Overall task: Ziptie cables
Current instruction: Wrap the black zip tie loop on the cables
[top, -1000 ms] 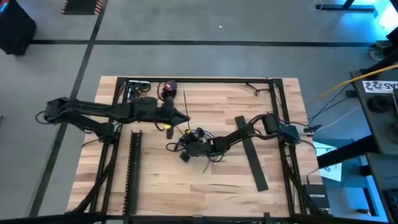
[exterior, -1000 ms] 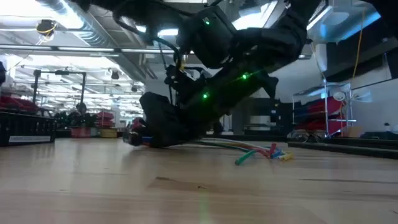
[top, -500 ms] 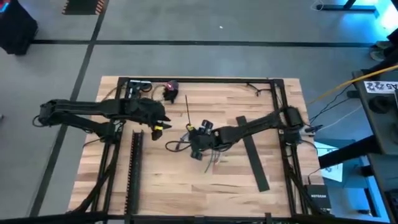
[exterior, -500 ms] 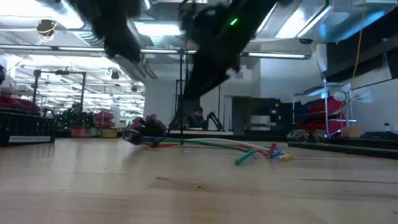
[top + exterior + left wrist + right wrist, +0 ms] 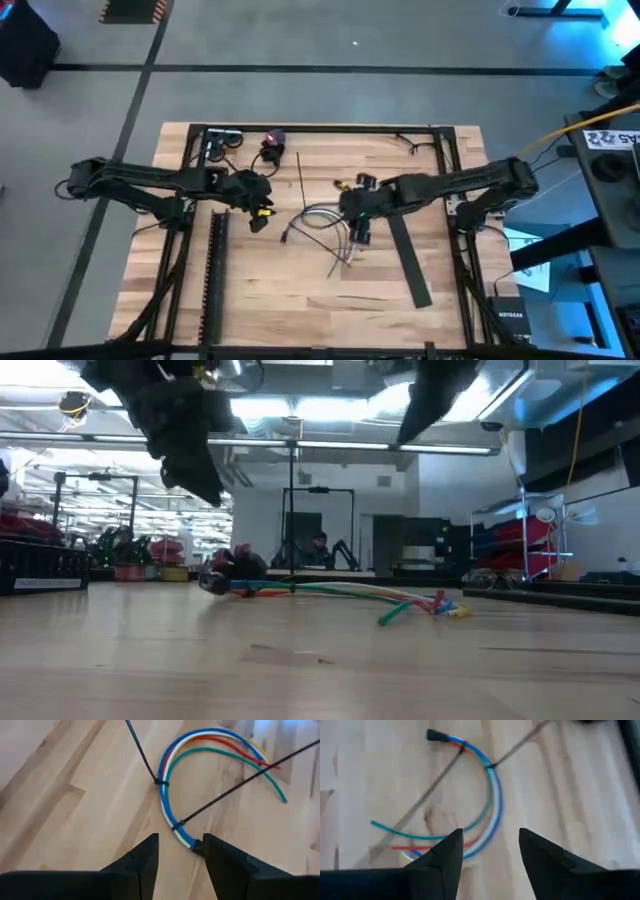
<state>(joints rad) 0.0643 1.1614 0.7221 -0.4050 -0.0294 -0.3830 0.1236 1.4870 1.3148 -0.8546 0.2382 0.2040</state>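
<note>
Blue-white cables (image 5: 167, 795), no readable writing

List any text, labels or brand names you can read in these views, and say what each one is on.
"NETGEAR": on the dark box beyond the table's right front corner, high view; small, so a tentative reading.
Black lettering on the white sign at the right edge, high view: too blurred to read.
Nothing readable on the table, the cables or either arm; none in the low or wrist views.
</note>
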